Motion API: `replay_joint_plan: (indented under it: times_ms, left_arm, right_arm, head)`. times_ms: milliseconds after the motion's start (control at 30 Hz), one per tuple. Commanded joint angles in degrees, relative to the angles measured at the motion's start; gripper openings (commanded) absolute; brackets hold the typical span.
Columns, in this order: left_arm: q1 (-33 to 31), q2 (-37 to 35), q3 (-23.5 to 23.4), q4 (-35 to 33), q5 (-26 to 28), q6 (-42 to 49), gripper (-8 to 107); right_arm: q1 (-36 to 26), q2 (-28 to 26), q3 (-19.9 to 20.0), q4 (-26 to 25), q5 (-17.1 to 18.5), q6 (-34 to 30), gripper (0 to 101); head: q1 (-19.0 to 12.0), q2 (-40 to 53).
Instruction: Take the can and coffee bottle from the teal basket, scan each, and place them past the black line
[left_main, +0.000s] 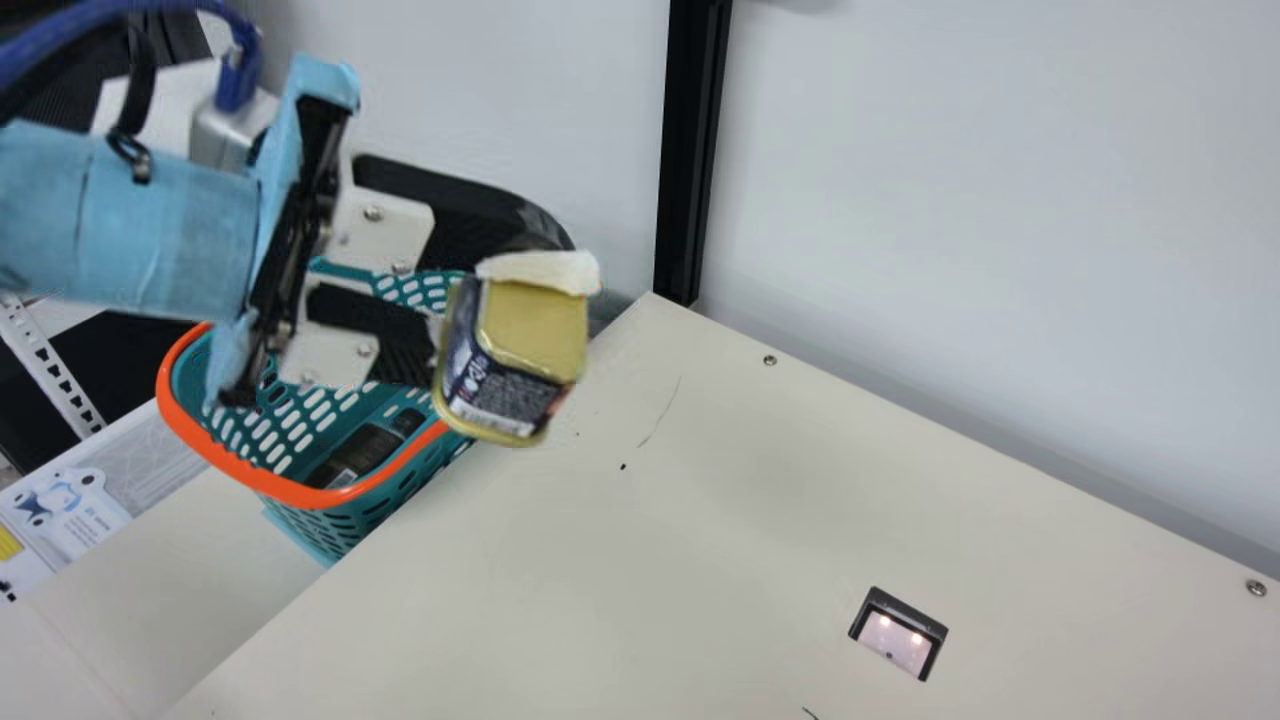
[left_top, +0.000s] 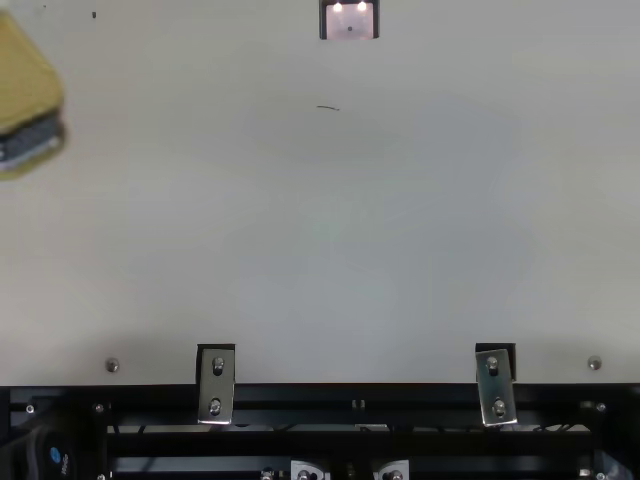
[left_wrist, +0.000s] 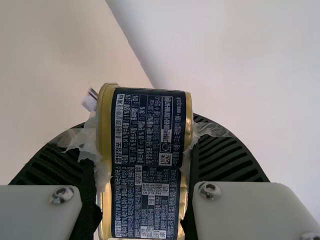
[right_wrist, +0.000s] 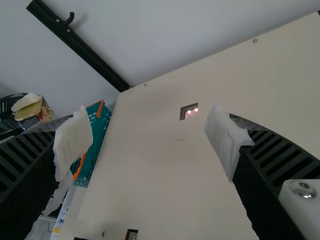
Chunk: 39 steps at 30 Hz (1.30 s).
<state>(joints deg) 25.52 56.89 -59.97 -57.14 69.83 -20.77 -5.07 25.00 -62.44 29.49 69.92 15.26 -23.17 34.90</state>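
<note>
My left gripper is closed about the can, its two ribbed fingers parted by the can's width. The can is tilted, raised near the table's far left corner, with a gold end towards the main view; a dark printed side faces the left wrist view. My right gripper, seen in its own wrist view, is wide open and grasps nothing. The coffee bottle lies within the teal basket, which stands against the table's left edge, near that same corner. The lit scanner is set into the tabletop, in from the far edge.
</note>
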Motion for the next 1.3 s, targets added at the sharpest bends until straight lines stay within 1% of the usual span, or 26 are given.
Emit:
replay_joint_plan:
  times_ms: [0, 333, 567, 833, 867, 933, 1267]
  left_arm:
    - [-0.5, -1.5, 1.9, -2.9, 0.1, -7.1, 10]
    - [-0.5, -2.9, 8.0, -10.5, 0.1, -20.6, 10]
    - [-2.4, -4.2, 11.3, -17.9, 0.1, -25.4, 10]
    - [-6.9, -9.2, 11.8, -23.6, 0.1, -30.2, 10]
    - [-6.1, -8.3, 11.7, -22.9, 0.0, -29.5, 10]
    - [-6.9, -9.3, 11.8, -23.7, 0.2, -30.2, 10]
    - [-6.9, -9.3, 11.8, -23.6, 0.3, -30.1, 10]
  right_arm:
    - [0.0, 0.0, 0.0, 0.0, 0.0, 0.0, 101]
    - [0.0, 0.0, 0.0, 0.0, 0.0, 0.0, 101]
    - [0.0, 0.0, 0.0, 0.0, 0.0, 0.0, 101]
    - [0.0, 0.0, 0.0, 0.0, 0.0, 0.0, 101]
    - [0.0, 0.0, 0.0, 0.0, 0.0, 0.0, 101]
    - [0.0, 0.0, 0.0, 0.0, 0.0, 0.0, 101]
    - [0.0, 0.0, 0.0, 0.0, 0.0, 0.0, 101]
  head:
    - [-1.8, 0.6]
    - [-1.8, 0.6]
    - [-1.8, 0.6]
    - [-1.8, 0.6]
    - [-1.8, 0.6]
    - [-1.8, 0.6]
    - [-1.8, 0.6]
